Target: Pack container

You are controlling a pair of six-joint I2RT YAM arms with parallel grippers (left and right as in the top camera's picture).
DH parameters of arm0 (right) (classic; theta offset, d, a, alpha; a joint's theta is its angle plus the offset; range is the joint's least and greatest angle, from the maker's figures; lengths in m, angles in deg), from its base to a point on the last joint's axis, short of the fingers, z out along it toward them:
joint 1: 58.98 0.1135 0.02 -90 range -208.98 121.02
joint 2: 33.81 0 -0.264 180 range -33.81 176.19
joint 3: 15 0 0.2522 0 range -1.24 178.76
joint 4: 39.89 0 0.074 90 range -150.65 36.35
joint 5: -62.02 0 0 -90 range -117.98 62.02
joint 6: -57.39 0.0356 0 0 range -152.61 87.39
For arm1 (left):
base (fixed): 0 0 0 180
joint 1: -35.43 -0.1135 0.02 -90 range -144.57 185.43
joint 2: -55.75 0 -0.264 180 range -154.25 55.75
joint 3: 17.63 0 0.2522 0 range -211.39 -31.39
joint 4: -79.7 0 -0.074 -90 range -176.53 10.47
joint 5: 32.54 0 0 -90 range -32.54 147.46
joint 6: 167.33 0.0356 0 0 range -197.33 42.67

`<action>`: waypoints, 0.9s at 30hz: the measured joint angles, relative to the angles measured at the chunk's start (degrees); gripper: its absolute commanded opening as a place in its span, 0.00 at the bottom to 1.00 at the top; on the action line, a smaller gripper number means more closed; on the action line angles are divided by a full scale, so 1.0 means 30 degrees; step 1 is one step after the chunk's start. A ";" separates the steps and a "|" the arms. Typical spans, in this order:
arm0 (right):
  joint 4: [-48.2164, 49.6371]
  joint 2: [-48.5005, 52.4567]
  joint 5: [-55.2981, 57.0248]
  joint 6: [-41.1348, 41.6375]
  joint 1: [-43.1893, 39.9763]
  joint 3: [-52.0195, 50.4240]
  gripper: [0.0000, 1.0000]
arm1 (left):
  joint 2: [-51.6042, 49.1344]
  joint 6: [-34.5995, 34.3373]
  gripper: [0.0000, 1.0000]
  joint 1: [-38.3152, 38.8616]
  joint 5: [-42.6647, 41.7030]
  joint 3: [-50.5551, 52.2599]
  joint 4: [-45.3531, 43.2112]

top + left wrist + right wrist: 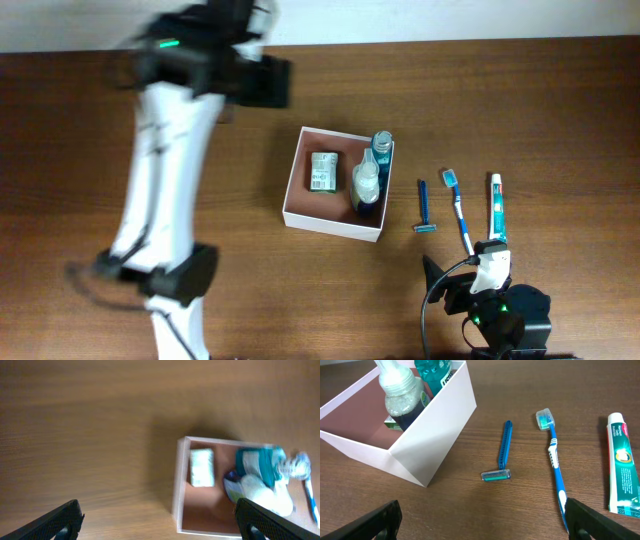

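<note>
The container [330,223] is a square white box with a pinkish-brown inside, at the table's middle. It holds a green-white packet [322,170], a clear bottle [366,180] and a teal mouthwash bottle [380,150]. A blue razor [423,208], a toothbrush [458,210] and a toothpaste tube [497,205] lie to its right. My left gripper [160,522] is open and empty, high above the table left of the container [180,480]. My right gripper [485,525] is open and empty, near the table in front of the razor [504,450] and toothbrush [555,460].
The left arm [165,170] is blurred and reaches across the table's left side. The right arm's base [495,315] sits at the front right edge. The toothpaste tube [622,470] lies at the right wrist view's right edge. The table is dark wood.
</note>
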 measured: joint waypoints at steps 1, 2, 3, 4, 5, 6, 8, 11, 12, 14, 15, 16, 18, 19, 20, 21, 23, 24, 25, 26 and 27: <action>0.0000 0.0000 0.0000 0.0000 0.0000 0.0000 0.99 | 0.0801 0.0051 0.99 -0.0561 0.0197 -0.0007 0.0000; 0.0000 0.0000 0.0000 -0.0007 0.0000 0.0000 0.99 | 0.1588 0.0058 0.99 -0.1078 0.0342 -0.0007 0.0000; 0.0000 0.0000 0.0000 0.0000 0.0000 0.0000 0.99 | 0.2535 0.0117 0.99 -0.1668 0.0481 -0.0015 0.0000; 0.0000 0.0000 0.0000 0.0000 0.0000 0.0000 0.99 | 0.3308 0.0131 0.99 -0.2127 0.0605 -0.0051 0.0000; 0.0000 0.0000 0.0000 0.0000 0.0000 0.0000 0.99 | 0.4051 0.0138 0.99 -0.2528 0.0699 -0.0146 0.0000; 0.0015 0.0000 -0.0022 0.0015 0.0000 0.0000 0.99 | 0.4677 0.0182 0.99 -0.2827 0.0765 -0.0226 0.0007; 0.0007 0.0000 -0.0415 0.0000 0.0000 0.0000 0.99 | 0.5785 0.0189 0.99 -0.3257 0.0823 -0.0335 0.0007; 0.0415 0.0000 -0.1552 0.0313 0.0000 0.0000 0.99 | 0.6717 0.0189 1.00 -0.3475 0.0838 -0.0423 0.0015; 0.0867 0.0000 -0.1829 0.0787 0.0000 -0.0007 0.99 | 0.6885 0.0197 0.99 -0.3490 0.0838 -0.0423 0.0029; 0.2295 0.0000 -0.2339 0.2448 0.0000 -0.0044 0.99 | 0.6951 0.0197 0.99 -0.3490 0.0838 -0.0415 0.0044; 0.2820 0.0000 -0.2521 0.3213 0.0000 -0.0036 0.98 | 0.6936 0.0197 0.99 -0.3483 0.0831 -0.0415 0.0051; 0.3424 0.0000 -0.2754 0.4051 0.0000 -0.0029 0.99 | 0.6914 0.0197 0.99 -0.3490 0.0838 -0.0393 0.0051; 0.4007 0.0000 -0.2994 0.5173 0.0000 0.0109 0.99 | 0.6863 0.0197 0.99 -0.3490 0.0831 -0.0372 0.0066; 0.4065 0.0015 -0.3009 0.5625 0.0000 0.0328 0.99 | 0.6863 0.0197 0.99 -0.3490 0.0838 -0.0364 0.0058; 0.4073 0.0095 -0.2994 0.5931 0.0000 0.0619 0.99 | 0.6863 0.0197 1.00 -0.3490 0.0831 -0.0364 0.0066; 0.4044 0.0277 -0.2987 0.6156 0.0000 0.1027 0.99 | 0.6863 0.0197 0.99 -0.3490 0.0831 -0.0364 0.0066; 0.3876 0.1020 -0.2769 0.6339 0.0000 0.2178 0.99 | 0.6863 0.0197 0.99 -0.3490 0.0831 -0.0364 0.0066; 0.3789 0.1515 -0.2688 0.6353 0.0000 0.2783 0.99 | 0.6863 0.0197 0.99 -0.3490 0.0831 -0.0357 0.0066; 0.3570 0.2346 -0.2550 0.6149 0.0000 0.3665 0.99 | 0.6863 0.0197 0.99 -0.3490 0.0838 -0.0357 0.0058; 0.2929 0.3213 -0.2288 0.5814 0.0000 0.4510 0.99 | 0.6863 0.0197 0.99 -0.3490 0.0845 -0.0357 0.0044; 0.2470 0.4211 -0.2004 0.5435 0.0000 0.5377 0.99 | 0.6863 0.0197 1.00 -0.3490 0.0831 -0.0357 0.0095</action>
